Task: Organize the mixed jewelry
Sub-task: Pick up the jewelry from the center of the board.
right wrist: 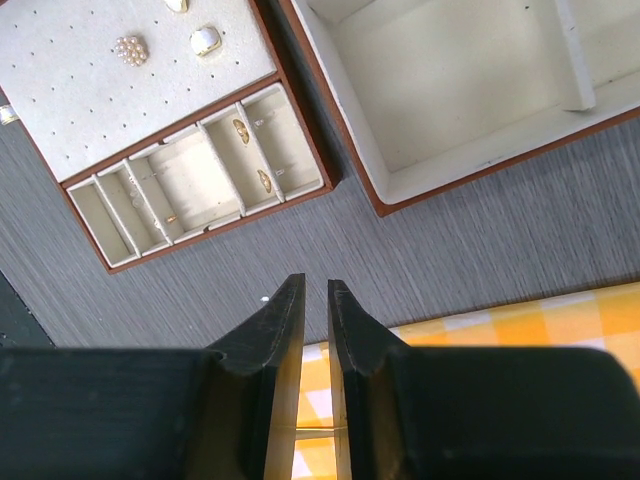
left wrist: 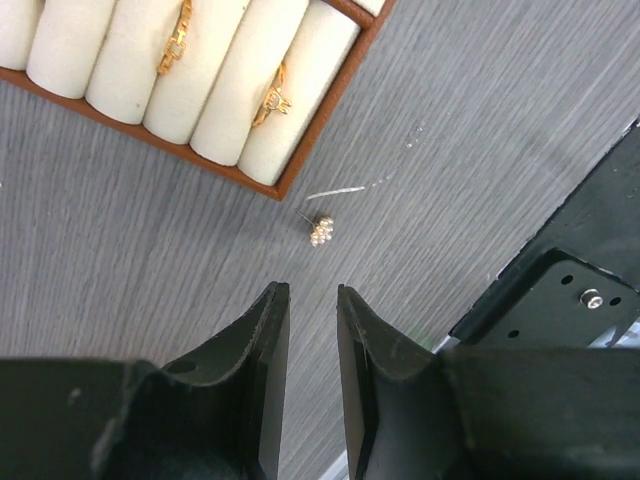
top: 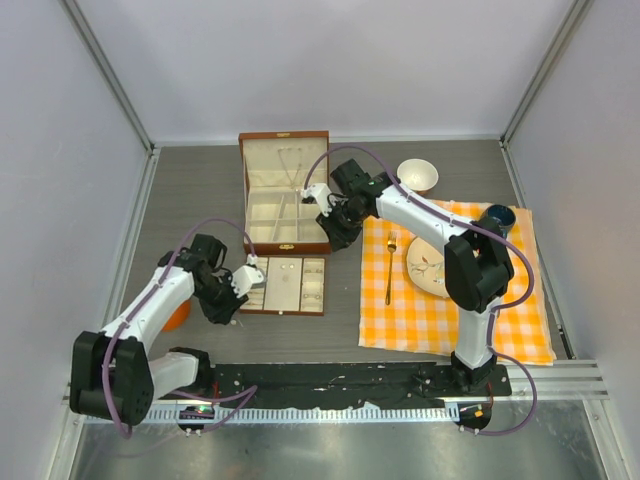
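A pearl-cluster stud (left wrist: 321,231) lies on the grey table just ahead of my left gripper (left wrist: 311,290), whose jaws stand slightly apart with nothing between them. A thin silvery chain (left wrist: 345,189) lies just beyond the stud, near the corner of the brown tray (left wrist: 300,160). Two gold rings (left wrist: 173,40) sit in the tray's cream rolls. My right gripper (right wrist: 316,281) hovers over the table between tray and cloth, its jaws narrowly open and empty. A tiny white piece (right wrist: 264,298) lies beside its left finger. Another pearl cluster (right wrist: 131,49) and studs (right wrist: 206,40) rest on the tray's pad.
The open brown wooden box (top: 285,195) stands behind the tray (top: 262,310). An orange checked cloth (top: 520,330) on the right carries a gold fork (top: 389,270), a plate (top: 424,265) and a dark cup (top: 497,216); a white bowl (top: 417,176) stands on the table behind it. An orange object (top: 178,318) lies beneath the left arm.
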`<control>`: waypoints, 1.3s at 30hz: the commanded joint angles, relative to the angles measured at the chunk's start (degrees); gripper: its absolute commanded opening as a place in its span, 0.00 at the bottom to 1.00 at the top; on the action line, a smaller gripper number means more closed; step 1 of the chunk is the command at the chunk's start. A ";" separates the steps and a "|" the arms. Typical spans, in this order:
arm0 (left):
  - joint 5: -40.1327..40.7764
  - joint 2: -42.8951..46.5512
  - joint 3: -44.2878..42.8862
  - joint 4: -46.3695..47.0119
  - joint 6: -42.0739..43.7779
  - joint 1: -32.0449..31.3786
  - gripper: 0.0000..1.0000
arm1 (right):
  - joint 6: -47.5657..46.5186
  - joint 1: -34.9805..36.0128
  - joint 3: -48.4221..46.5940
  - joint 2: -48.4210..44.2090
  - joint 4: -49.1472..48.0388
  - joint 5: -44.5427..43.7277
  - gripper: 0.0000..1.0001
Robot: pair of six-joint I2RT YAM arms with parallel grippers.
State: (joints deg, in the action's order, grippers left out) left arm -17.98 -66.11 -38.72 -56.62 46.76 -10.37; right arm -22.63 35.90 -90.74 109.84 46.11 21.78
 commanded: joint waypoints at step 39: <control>-2.68 -7.19 2.60 7.67 -3.61 -3.08 0.28 | -0.39 0.66 1.35 -2.70 -1.20 1.07 0.21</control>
State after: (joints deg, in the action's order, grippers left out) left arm -20.53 -73.14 -36.38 -50.26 43.77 -13.04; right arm -22.61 35.97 -89.67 109.84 46.02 21.80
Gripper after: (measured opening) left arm 0.301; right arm 0.212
